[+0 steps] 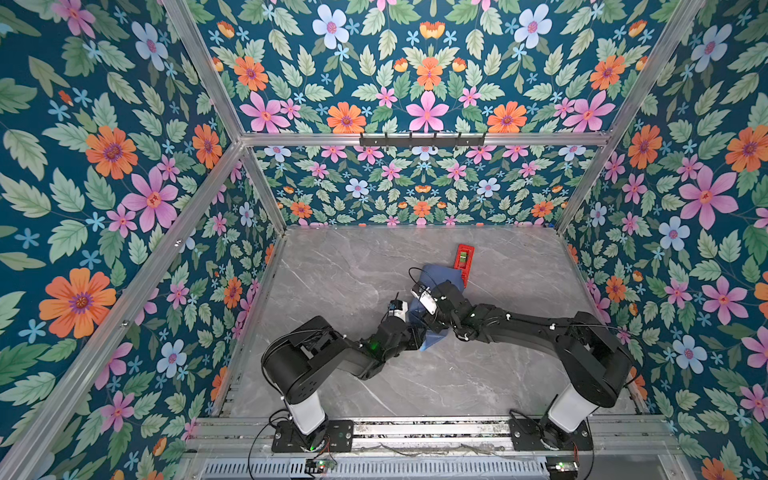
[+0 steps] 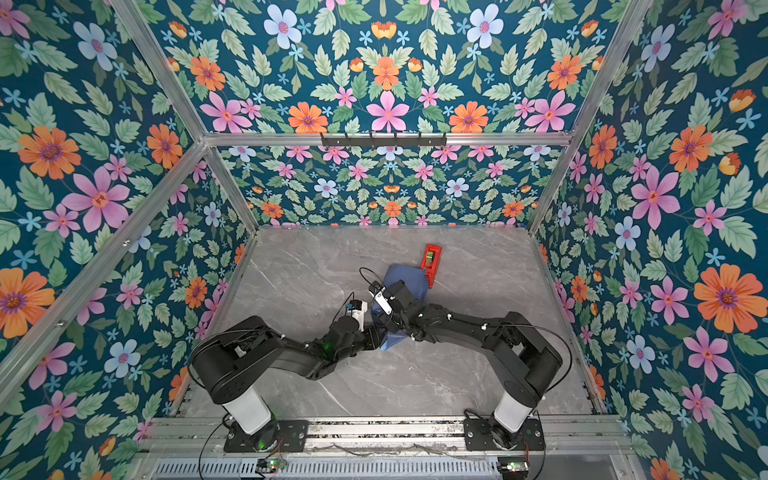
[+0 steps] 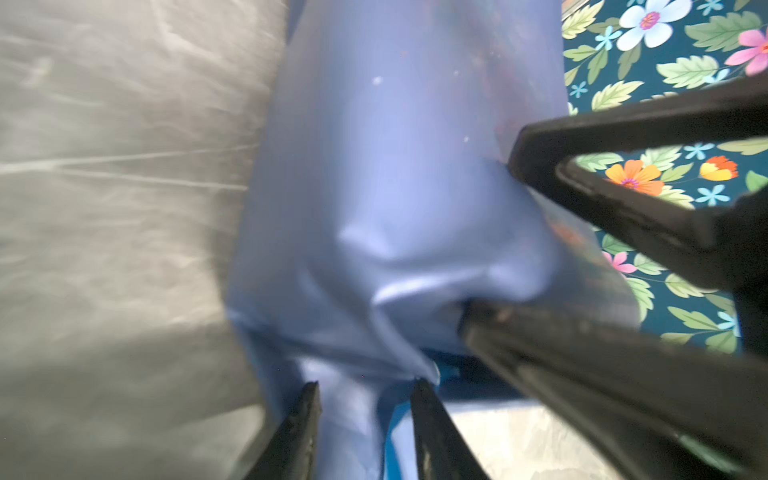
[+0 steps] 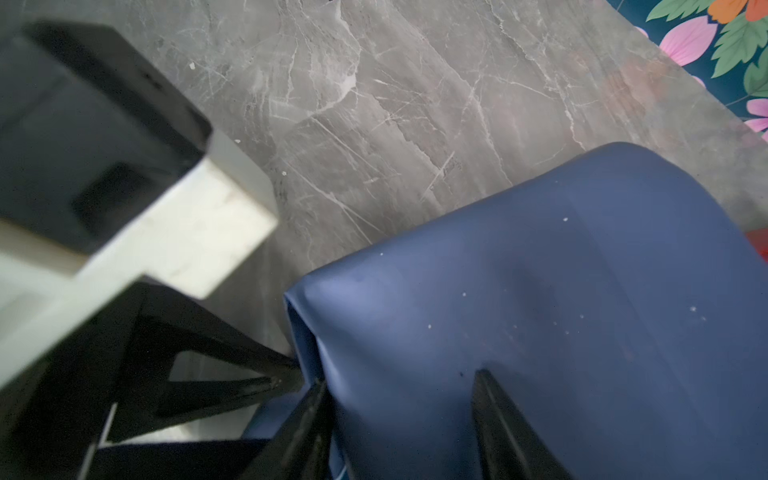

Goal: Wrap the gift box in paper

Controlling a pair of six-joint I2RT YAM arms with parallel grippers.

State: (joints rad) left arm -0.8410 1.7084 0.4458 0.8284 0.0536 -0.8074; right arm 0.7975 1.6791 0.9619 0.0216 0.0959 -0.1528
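We see the paper (image 1: 441, 276), smooth slate-blue and softly creased, mounded mid-way across the grey veined table (image 1: 353, 266), just beside the red tape dispenser (image 1: 464, 262). The left gripper (image 3: 365, 386) straddles a pale fold and the right gripper (image 4: 401, 378) straddles the dome. We cannot tell if either clamps.

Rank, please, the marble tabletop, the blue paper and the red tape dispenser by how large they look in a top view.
1. marble tabletop
2. blue paper, counting only its visible part
3. red tape dispenser
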